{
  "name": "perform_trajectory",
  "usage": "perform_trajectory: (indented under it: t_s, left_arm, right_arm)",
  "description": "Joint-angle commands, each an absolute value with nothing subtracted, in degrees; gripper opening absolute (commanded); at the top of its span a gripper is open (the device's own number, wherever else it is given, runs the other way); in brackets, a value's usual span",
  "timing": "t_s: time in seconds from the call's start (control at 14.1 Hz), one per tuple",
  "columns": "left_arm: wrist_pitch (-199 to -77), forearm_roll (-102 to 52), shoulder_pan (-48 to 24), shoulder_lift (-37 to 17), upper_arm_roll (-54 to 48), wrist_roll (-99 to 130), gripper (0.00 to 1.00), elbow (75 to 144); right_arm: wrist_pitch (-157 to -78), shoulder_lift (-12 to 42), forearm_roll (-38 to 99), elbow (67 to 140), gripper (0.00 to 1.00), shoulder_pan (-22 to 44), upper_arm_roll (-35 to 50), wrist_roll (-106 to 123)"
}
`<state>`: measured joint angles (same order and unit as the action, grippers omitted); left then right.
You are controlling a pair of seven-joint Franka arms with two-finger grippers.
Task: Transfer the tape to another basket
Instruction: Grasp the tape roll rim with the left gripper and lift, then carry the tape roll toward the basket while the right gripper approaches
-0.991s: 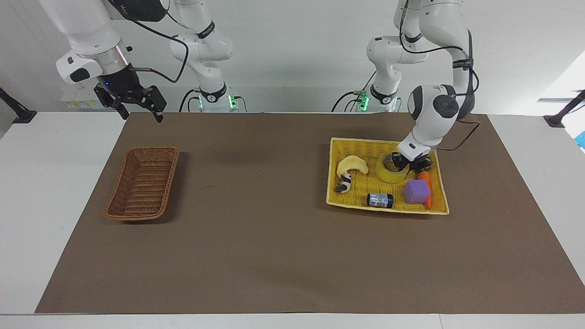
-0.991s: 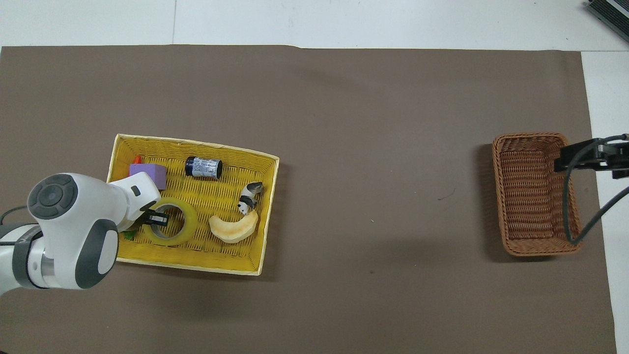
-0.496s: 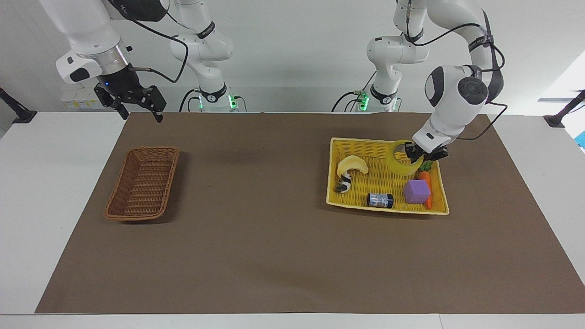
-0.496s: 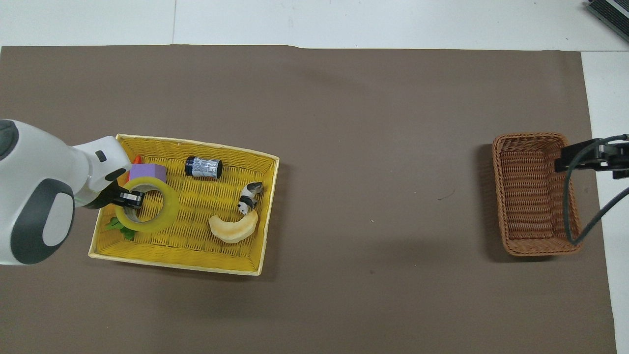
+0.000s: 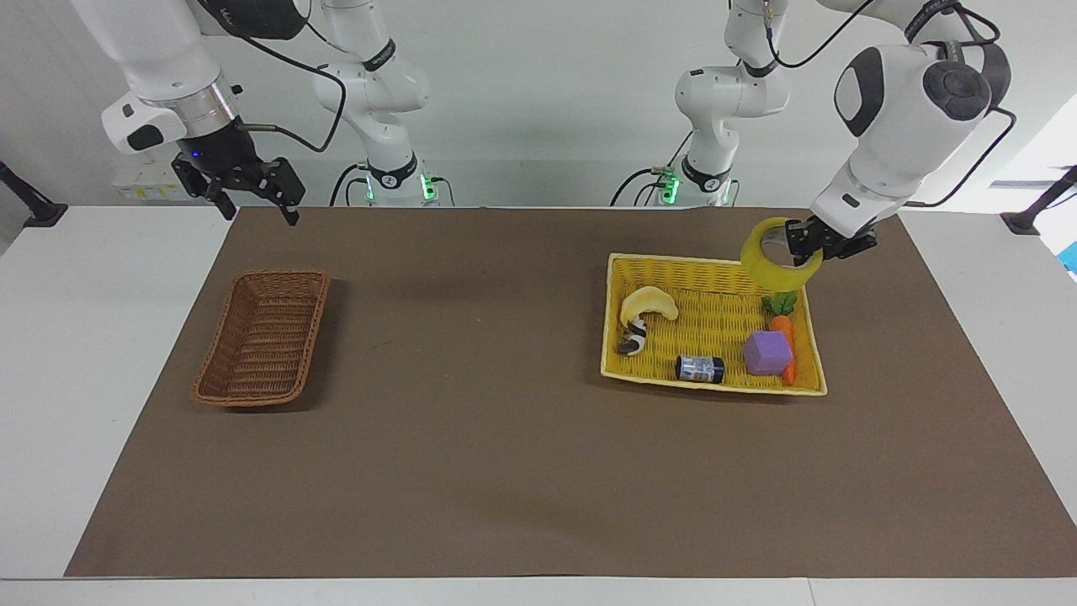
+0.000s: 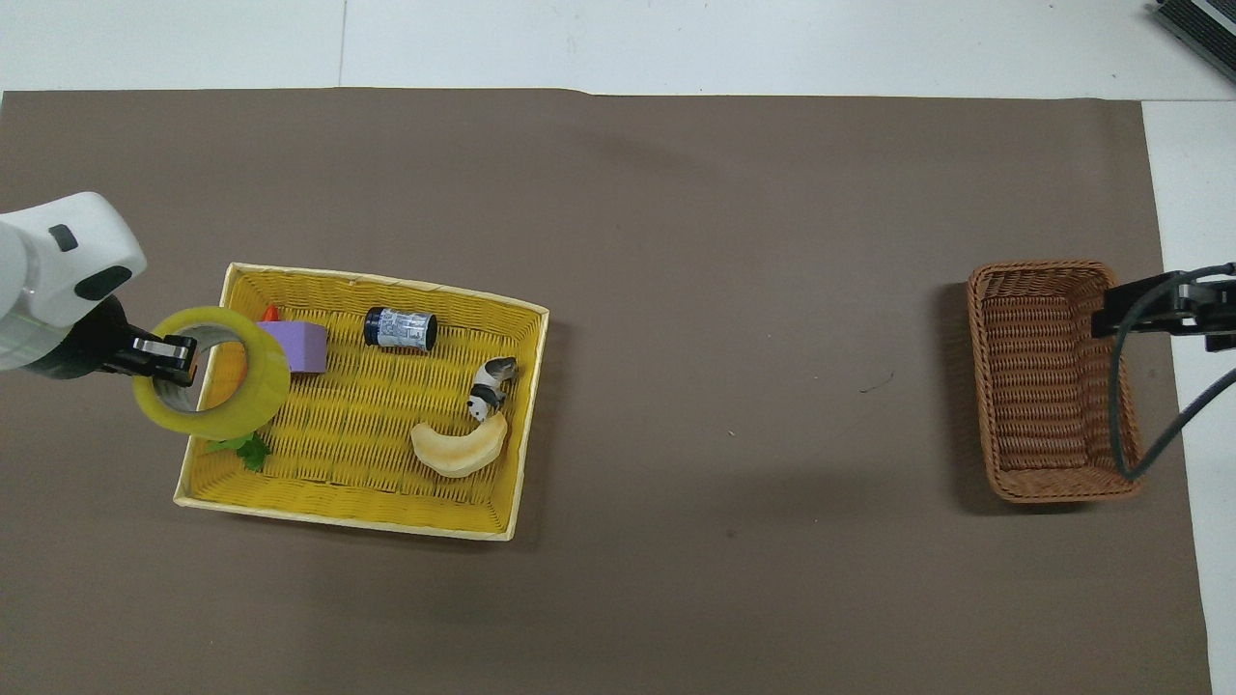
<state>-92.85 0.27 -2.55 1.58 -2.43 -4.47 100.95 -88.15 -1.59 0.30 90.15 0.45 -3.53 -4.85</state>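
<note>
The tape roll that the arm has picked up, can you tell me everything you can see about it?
The tape is a thick ring of translucent yellowish packing tape around a pale inner core. It hangs tilted in the air over the yellow basket, at the corner above the toy carrot. The left gripper is shut on it, one finger inside the core and one outside. Nothing else touches it.

Left claw point(image 5: 798, 249) raised, wrist canted down and inward, fingers pinched on the tape point(image 5: 778, 264) wall, one inside the ring. Right claw point(image 5: 251, 195) up in the air over the bench edge, fingers spread, pointing down, waiting.
</note>
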Motion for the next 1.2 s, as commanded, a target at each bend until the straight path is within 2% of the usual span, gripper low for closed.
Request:
perform_trajectory:
  t_s: [0.0, 0.28, 0.78, 1.13]
  left_arm:
    - [-89.47, 0.62, -2.98, 1.58, -2.9, -1.59, 0.0, 97.12]
    - [-92.45, -1.92, -6.76, 1.84, -6.15, 11.13, 0.0, 97.82]
    - [-100.45, -6.33, -21.34, 1.5, -6.24, 29.25, 0.0, 98.61]
    - [-107.13, -11.68, -27.41, 1.41, -6.24, 32.43, 0.0, 99.76]
  right_arm:
    - [-89.74, -3.08, -0.44, 92.2, 1.0, 0.0, -3.43, -2.99]
    - [-89.82, -3.08, -0.44, 92.2, 1.0, 0.0, -3.43, -2.99]
    - [-89.82, -3.08, -0.44, 92.2, 1.0, 0.09, -3.43, -2.9]
    - [-89.91, -3.08, -0.44, 92.11, 1.0, 0.09, -3.34, -2.81]
